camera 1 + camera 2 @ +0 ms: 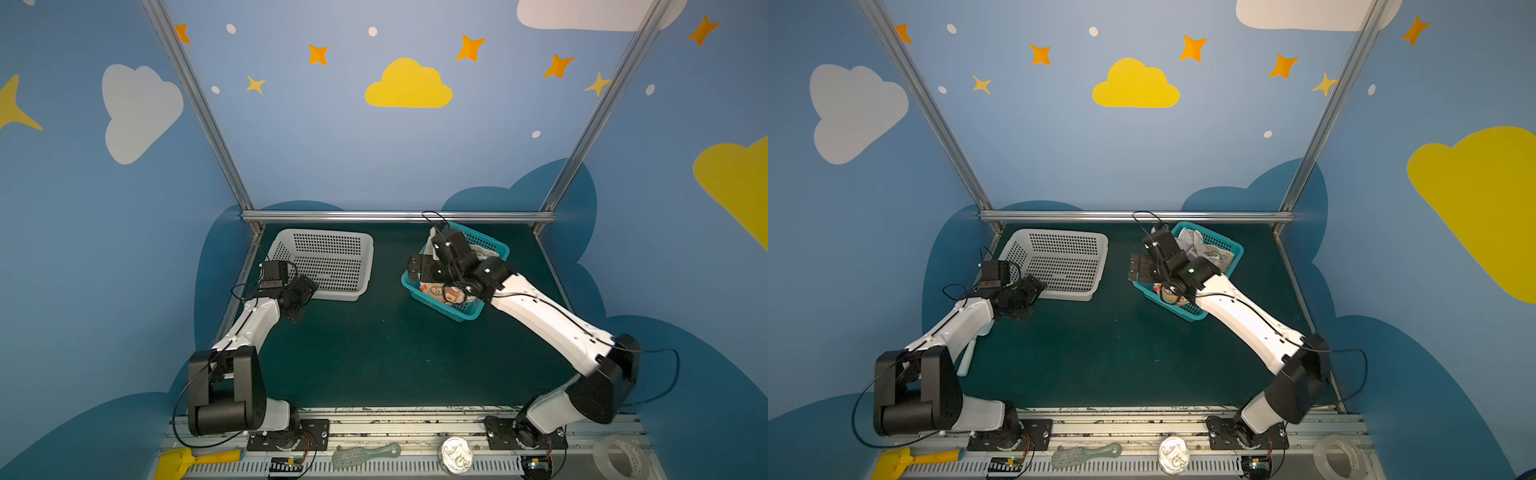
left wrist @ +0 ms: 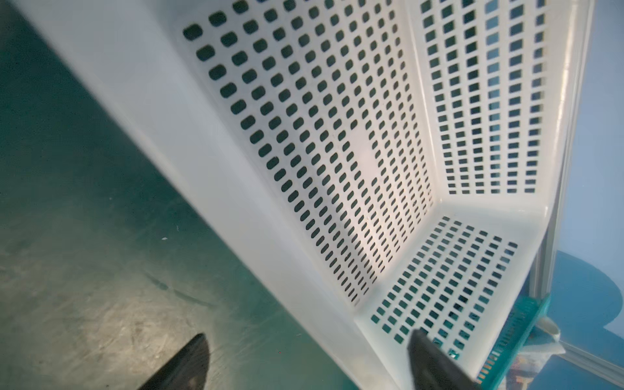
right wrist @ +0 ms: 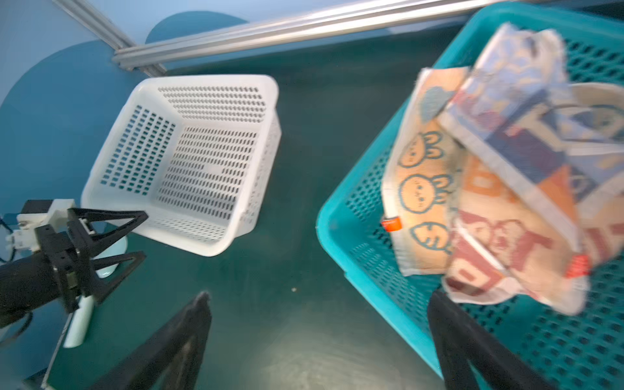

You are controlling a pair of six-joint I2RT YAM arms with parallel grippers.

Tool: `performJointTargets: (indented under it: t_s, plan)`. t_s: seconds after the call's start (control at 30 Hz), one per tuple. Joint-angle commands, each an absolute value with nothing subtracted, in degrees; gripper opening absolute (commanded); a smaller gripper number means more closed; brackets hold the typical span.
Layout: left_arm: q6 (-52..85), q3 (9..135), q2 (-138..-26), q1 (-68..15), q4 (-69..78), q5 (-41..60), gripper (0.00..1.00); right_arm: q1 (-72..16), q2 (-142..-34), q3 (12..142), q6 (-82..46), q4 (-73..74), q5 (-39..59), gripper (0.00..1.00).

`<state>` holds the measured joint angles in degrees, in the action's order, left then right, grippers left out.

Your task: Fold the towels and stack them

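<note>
a teal perforated plastic basket (image 1: 457, 314) stood askew on the dark green table (image 1: 374, 353), right of the middle and near the back rail. in it lay a crumpled heap of printed terry towels (image 1: 1208, 251), none of them folded. the right wrist view was blurred, but it showed an orange towel with blue rabbit outlines (image 3: 422, 189) along the basket's wall. a towel with blue, orange and cream blocks (image 3: 526, 145) lay partly over it. a pale blue cloth (image 1: 1192, 241) lay at the basket's far end. a small orange tag (image 3: 391, 224) stuck out at the orange towel's edge. the rest of the heap was too smeared to sort.

the right gripper (image 3: 320, 297) hung over the teal basket's near-left wall. its jaws were wide apart with nothing between them, 1 above the table and 1 above the basket's floor.

a white perforated plastic basket (image 1: 365, 266) sat left of the middle, well apart from the teal one, with nothing in it. the left gripper (image 3: 141, 234) was at its near-left corner with its jaws apart. the left wrist view showed the white rim running between them, but i cannot tell whether either jaw touched it.

along the front rail lay a yellow toy shovel (image 1: 195, 459), a pale green brush (image 1: 365, 455), a round metal tin (image 1: 455, 455) and a roll of clear tape (image 1: 619, 457).
</note>
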<state>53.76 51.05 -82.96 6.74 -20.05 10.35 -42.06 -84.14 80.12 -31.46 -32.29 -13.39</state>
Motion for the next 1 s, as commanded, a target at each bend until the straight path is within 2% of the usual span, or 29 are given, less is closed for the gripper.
performJointTargets:
  t_s: [0.0,0.07,0.13,0.23,0.33,0.47,0.63,0.83,0.97]
  plan:
    - [54.36,53.83,-86.65,7.05,-20.32,10.48,0.75,-38.17,-76.95,71.33,-27.51,-27.79,-17.32,0.99]
    - [54.29,55.76,-89.06,7.08,-20.99,11.3,0.69,-35.51,-72.94,67.27,-26.96,-26.21,-16.25,0.99]
    - [54.43,57.7,-91.06,7.03,-21.39,12.9,0.49,-33.44,-70.27,64.75,-26.77,-25.82,-15.56,0.99]
    - [55.3,59.59,-92.88,7.03,-21.93,15.47,0.32,-32.15,-69.17,63.93,-25.74,-26.67,-15.23,0.98]
    - [56.29,60.4,-93.6,7.12,-22.3,15.38,0.27,-31.53,-69.76,63.46,-25.42,-26.38,-13.69,0.98]
    - [58.09,61.4,-93.52,7.34,-22.52,15.11,0.04,-31.21,-71.2,62.45,-26.05,-25.12,-11.15,0.99]
    - [63.54,60.34,-90.64,9.47,-21.86,11.37,0.03,-31.28,-73.13,62.31,-25.72,-23.79,-7.73,0.99]
    - [70.37,57.77,-87.05,14.29,-19.7,8.77,0.03,-32.15,-75.45,65.21,-23.67,-20.98,5.76,0.98]
    - [71.37,59.28,-86.59,16.36,-20.42,6.91,0.03,-35.57,-76.73,67.15,-22.02,-17.31,9.79,0.98]
